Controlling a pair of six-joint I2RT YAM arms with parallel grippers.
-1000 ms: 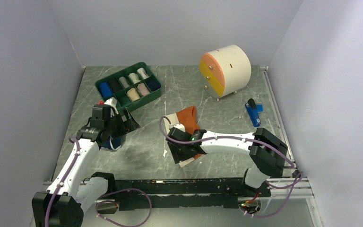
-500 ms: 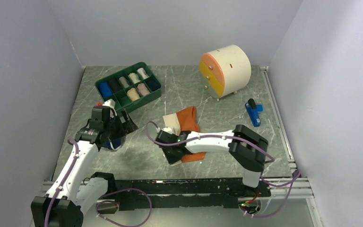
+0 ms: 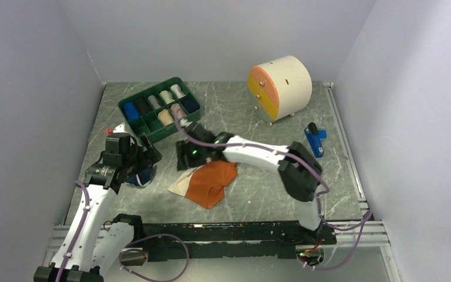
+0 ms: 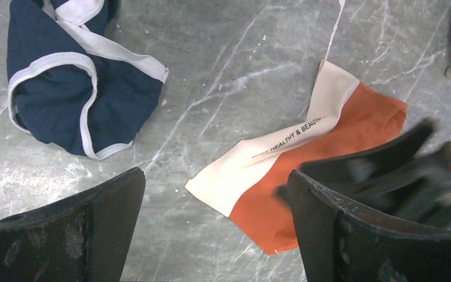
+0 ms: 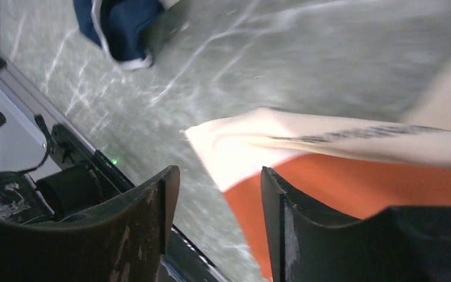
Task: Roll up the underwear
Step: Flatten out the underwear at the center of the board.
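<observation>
Orange-rust underwear [image 3: 208, 181] flat, navy underwear [image 4: 64, 97] crumpled, left claw [image 4: 214, 182] and right claw [image 5: 218, 173] gaping.

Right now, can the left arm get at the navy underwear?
Probably yes. The left tool hangs open just beside the navy underwear. Nothing lies on it, and the right tool is off over the orange underwear.

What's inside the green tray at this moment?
Rolled cloths fill most compartments of the green tray: blue, dark, grey, cream and pink. The right arm's cable crosses its near wall; anything beneath the rolls is hidden.
</observation>
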